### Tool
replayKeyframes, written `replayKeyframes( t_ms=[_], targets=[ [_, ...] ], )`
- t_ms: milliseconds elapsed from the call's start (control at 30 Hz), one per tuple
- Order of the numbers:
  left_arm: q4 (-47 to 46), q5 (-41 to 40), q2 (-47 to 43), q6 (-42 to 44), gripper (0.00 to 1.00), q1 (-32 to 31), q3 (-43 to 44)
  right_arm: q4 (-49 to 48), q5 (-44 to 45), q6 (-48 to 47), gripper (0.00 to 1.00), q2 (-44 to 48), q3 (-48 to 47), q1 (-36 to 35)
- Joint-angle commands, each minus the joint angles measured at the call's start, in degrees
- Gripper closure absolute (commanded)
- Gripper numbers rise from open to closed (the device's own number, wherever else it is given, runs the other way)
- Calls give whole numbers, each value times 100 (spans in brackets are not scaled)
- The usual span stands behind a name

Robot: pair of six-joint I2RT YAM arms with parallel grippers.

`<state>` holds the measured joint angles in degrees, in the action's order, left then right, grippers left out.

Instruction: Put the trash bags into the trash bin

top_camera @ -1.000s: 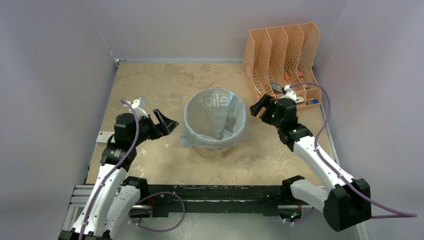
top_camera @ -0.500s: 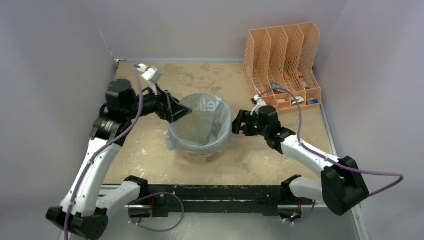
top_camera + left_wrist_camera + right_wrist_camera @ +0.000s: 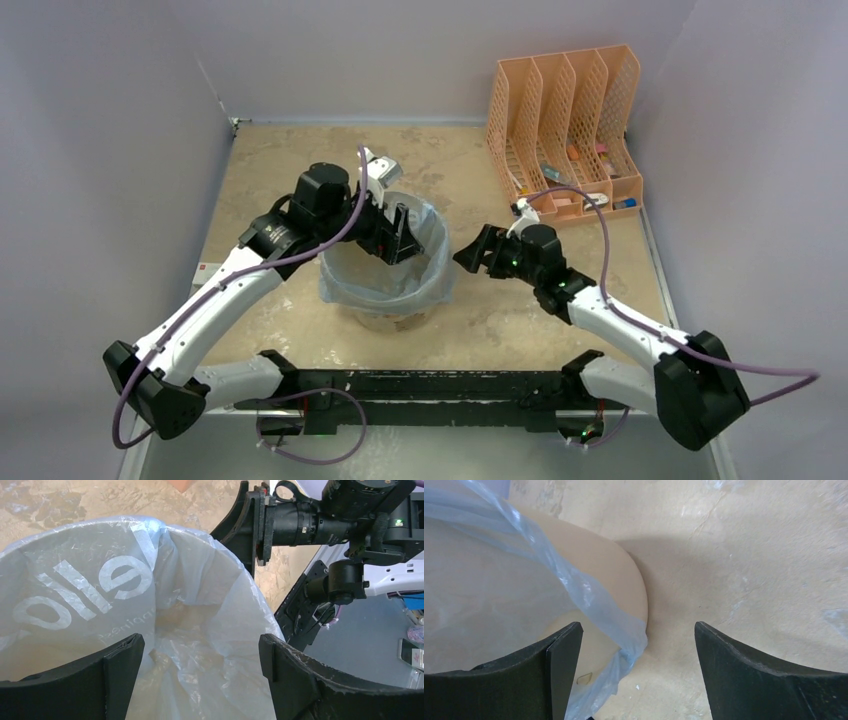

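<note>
The trash bag, pale blue and translucent with white lettering, lines the trash bin, its edge folded down over the cream rim. My left gripper hangs open over the back of the bin's mouth. In the left wrist view only crumpled bag lies between the jaws of the left gripper. My right gripper is open just right of the bin. In the right wrist view, the right gripper frames the bag's hanging edge and the bin's wall, touching neither.
An orange mesh file organizer stands at the back right with small items in it. A small white and red card lies at the table's left edge. Grey walls close in the table on three sides.
My left arm has swung from left of the bin to over its mouth. The right gripper came down and left to the bin's right side. Bin and bag slid left.
</note>
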<state>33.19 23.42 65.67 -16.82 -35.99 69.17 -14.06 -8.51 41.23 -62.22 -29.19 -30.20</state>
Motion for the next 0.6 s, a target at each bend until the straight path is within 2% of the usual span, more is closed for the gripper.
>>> replayKeyframes(
  t_ms=[0,100,200,367,567],
  targets=[
    [27,-3,283,169,15,11,29,-823,-623,323,16,-384,141,5],
    [175,139,763,214,17,-11,177,-901,-778,418,16,-606,141,4],
    [162,-19,989,214,21,-63,-49,-945,-801,482,16,-545,166,2],
    [-346,42,1228,138,22,-136,-507,-1104,-744,730,15,-352,370,0],
    [-793,-84,1476,-44,30,-413,-911,-1407,-902,1030,15,-552,407,4]
  ],
)
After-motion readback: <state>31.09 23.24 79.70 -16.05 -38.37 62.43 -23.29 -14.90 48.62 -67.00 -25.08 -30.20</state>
